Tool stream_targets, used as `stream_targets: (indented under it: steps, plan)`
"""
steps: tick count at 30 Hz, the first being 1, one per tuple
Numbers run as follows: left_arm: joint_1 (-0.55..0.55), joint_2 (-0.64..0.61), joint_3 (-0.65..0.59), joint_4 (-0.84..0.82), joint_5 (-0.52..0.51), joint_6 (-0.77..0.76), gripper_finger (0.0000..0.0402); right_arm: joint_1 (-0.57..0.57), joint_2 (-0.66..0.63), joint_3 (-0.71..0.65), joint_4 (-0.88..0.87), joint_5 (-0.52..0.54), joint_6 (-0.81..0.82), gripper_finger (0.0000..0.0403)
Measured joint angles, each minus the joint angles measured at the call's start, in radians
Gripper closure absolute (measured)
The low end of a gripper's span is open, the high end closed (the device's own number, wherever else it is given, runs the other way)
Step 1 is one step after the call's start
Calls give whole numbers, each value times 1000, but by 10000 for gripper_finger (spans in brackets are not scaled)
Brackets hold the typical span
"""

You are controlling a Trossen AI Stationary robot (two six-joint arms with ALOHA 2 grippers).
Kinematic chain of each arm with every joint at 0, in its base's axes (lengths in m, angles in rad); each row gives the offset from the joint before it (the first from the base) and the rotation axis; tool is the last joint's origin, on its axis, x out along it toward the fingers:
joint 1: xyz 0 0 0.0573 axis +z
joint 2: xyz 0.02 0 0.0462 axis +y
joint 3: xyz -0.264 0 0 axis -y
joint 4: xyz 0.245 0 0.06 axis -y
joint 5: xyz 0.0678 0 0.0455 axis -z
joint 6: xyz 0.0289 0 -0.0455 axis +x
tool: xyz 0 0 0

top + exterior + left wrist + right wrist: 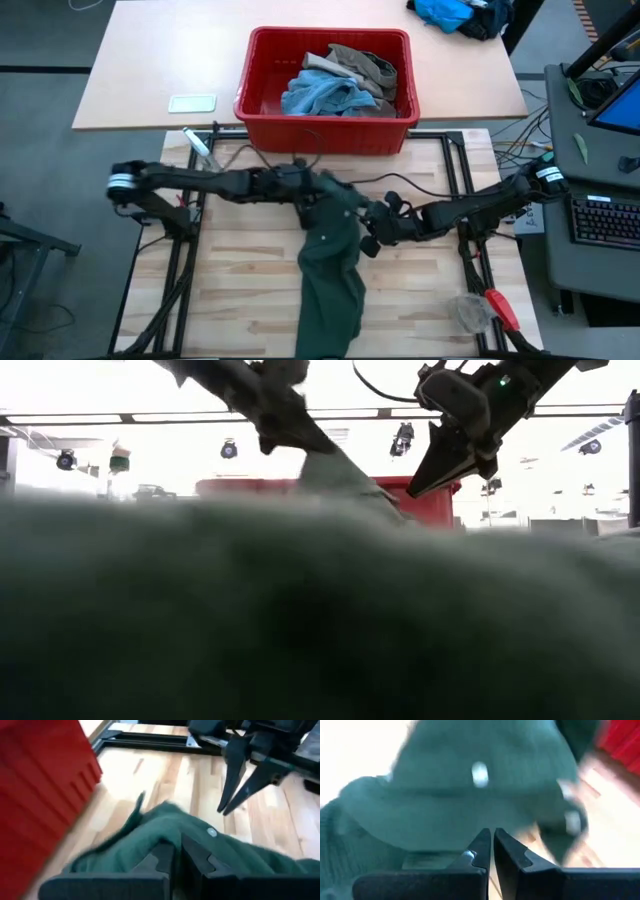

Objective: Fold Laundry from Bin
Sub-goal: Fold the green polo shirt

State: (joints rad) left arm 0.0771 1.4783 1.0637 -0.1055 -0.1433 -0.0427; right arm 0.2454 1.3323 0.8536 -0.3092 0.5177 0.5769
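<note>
On the light wood table (250, 260), just in front of the red bin (325, 125), a dark green garment (332, 270) lies stretched out toward the near edge, and both arms meet at its top end. The left gripper (318, 190) is clamped tight on the upper corner of the green fabric; from its wrist view the 2 fingers (165, 857) are pressed together with cloth bunched between them, and a small silver snap (211, 832) sits on the fabric just beside them. The right gripper (372, 235) is pinched closed too, right at the garment's right edge, but I can't tell if it actually has any cloth in it; its wrist view just has the closed tips (490, 842) against green fabric.

Back in the bin, 2 more pieces are left: a light blue denim piece (325, 95) and a khaki-taupe piece (365, 65) behind it. Low view is mostly blocked by green cloth up close.
</note>
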Motion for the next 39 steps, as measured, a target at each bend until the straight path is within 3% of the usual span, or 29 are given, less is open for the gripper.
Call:
stream_targets:
  steps: [5,11,15,20,27,32,39]
  plan:
    - [-19,-113,0,-217,-30,-58,401,12,-1,0,0,5,-1,390]
    - [-83,-150,-25,-466,-34,-230,401,10,-1,0,7,-87,6,375]
    - [-152,-155,-84,-465,-34,-298,401,5,3,0,16,-102,13,324]
    - [-237,-168,-166,-463,-56,-421,401,-14,40,1,87,-100,36,231]
    - [-353,-178,-293,-342,-59,-446,402,-66,182,2,253,-134,33,130]
    - [-376,-175,-338,-253,-65,-468,402,-133,310,2,429,-237,8,107]
    - [-378,-175,-363,-235,-113,-481,402,-225,437,10,583,-340,6,117]
